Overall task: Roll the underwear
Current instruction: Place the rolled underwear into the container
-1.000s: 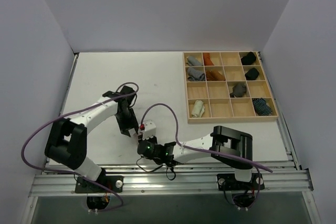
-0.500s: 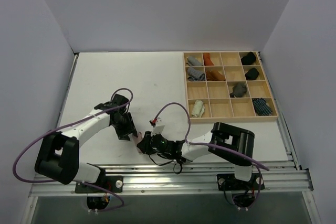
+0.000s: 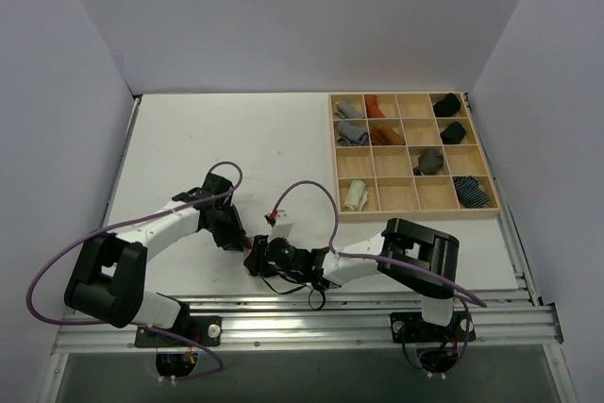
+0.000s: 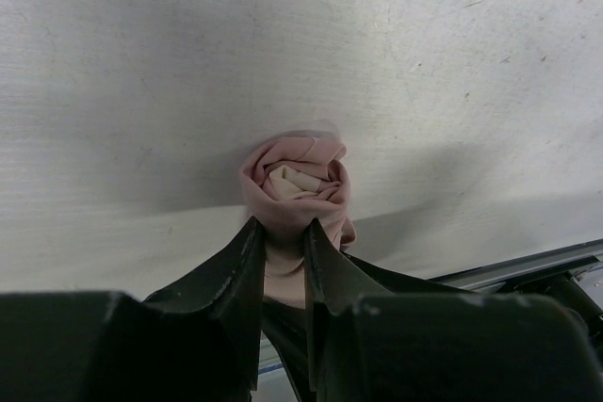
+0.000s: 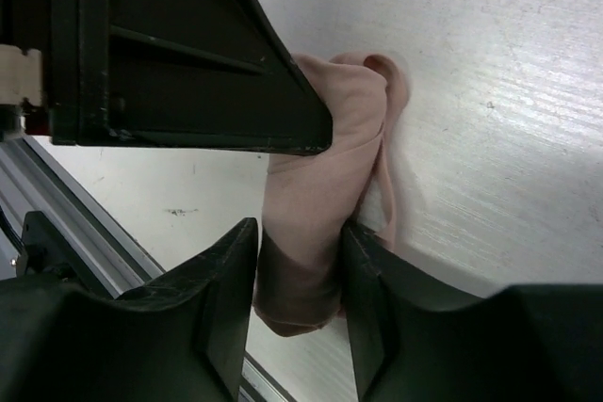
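The dusty pink underwear (image 4: 294,181) is a tight roll with a beige centre, near the table's front edge, and it is barely visible in the top view (image 3: 248,246). My left gripper (image 4: 282,225) is shut on one end of the roll. It also shows in the top view (image 3: 237,233). My right gripper (image 5: 299,228) is opening around the pink roll (image 5: 320,195), one finger on each side, and it shows in the top view (image 3: 257,258). The left gripper's black finger (image 5: 188,54) lies on the roll just beyond. A pale yellow-green roll (image 3: 356,196) sits in the tray's near-left cell.
A wooden compartment tray (image 3: 411,214) at the right holds grey, rust, black and blue-striped rolls. The metal rail (image 3: 311,318) runs along the near edge, close behind both grippers. Purple cables loop over both arms.
Both grippers stay together at the pink roll. The right wrist has turned. The left arm has shifted slightly right.
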{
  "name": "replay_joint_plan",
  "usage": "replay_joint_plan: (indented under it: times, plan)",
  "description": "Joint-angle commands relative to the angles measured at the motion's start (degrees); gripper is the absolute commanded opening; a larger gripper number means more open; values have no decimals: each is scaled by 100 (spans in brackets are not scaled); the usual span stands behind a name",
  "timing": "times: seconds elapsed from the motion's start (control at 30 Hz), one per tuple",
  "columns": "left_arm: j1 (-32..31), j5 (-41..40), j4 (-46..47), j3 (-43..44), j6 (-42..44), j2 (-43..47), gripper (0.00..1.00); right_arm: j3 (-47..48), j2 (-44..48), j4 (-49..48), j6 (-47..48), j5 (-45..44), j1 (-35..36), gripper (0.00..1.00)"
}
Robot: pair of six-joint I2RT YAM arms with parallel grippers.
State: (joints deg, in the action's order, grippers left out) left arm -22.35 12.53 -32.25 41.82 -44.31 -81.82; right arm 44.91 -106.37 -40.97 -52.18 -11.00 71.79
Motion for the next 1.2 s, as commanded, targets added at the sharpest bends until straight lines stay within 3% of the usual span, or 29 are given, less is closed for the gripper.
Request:
replay_joint_plan:
  times: [0.0, 0.17, 0.6, 1.07, 1.17]
  plan:
    - [-121, -339, 131, -271, 151, -361, 18, 131, 10, 2119, 331, 3, 37, 38]
    - [-173, -497, 96, -297, 125, -440, 15, 510, 300, 2418, 481, -51, -103, 47]
    - [-288, -717, -18, -192, 72, -484, 15, 861, 687, 2620, 736, 81, -191, 56]
    - [-481, -858, -141, 10, -60, -624, 14, 862, 407, 2691, 718, 248, -429, 57]
    - [-516, -867, -185, 54, -77, -624, 14, 757, 327, 2507, 613, 406, -473, 53]
